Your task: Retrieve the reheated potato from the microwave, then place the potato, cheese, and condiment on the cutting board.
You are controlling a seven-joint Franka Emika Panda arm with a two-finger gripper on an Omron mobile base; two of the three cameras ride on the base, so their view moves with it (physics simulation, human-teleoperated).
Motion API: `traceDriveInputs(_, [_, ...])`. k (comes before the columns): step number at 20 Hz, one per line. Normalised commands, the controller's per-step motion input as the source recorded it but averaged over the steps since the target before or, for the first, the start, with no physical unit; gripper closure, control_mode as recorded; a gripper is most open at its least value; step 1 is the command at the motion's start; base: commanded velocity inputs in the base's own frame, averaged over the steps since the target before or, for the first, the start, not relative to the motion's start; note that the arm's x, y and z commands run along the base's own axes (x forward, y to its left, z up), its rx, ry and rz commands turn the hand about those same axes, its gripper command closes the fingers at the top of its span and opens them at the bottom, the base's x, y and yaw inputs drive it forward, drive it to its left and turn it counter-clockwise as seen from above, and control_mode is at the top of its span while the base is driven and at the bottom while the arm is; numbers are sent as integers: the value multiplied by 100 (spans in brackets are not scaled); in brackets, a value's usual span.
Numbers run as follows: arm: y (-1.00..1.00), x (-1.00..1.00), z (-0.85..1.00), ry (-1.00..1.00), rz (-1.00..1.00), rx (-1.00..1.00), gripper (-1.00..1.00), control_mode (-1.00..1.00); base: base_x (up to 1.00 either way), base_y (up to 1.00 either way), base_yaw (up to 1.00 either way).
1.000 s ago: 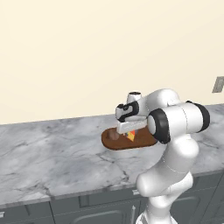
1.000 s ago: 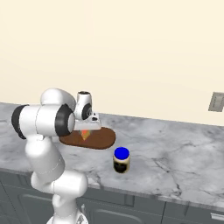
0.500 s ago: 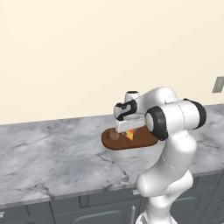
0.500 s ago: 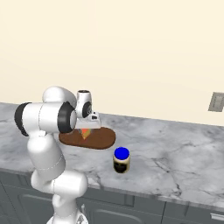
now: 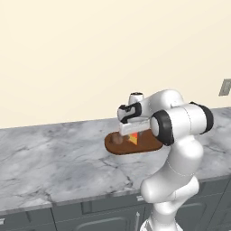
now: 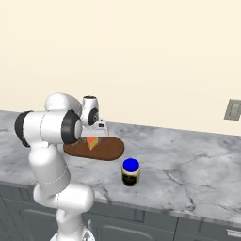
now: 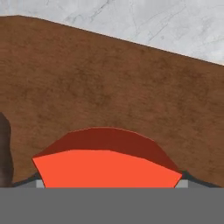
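Your claw [image 5: 131,131] looks spread right over the cheese [image 5: 133,138] on the cutting board [image 5: 149,145], potato [image 5: 117,139] just beside it, so lift straight up before swinging toward the condiment [image 6: 131,172] out on the counter [image 6: 188,179].

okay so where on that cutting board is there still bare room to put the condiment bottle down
The cutting board's end nearest the condiment is bare wood. Its middle is crowded: the cheese sits under the tool, with the potato beside it toward the other end. The counter around the bottle gives an unobstructed approach.
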Motion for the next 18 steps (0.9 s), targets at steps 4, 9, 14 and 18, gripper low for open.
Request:
traceDriveInputs(4, [-1,-2,30,1,-13,0,-100,-100,0,0,0])
traceDriveInputs(9, [-5,-25,38,0,-18,0,-100,-100,0,0,0])
traceDriveInputs(14, [-22,-56,17,-3,-18,0,-100,-100,0,0,0])
traceDriveInputs(18, [-38,-39,23,-7,-12,-3,-100,-100,0,0,0])
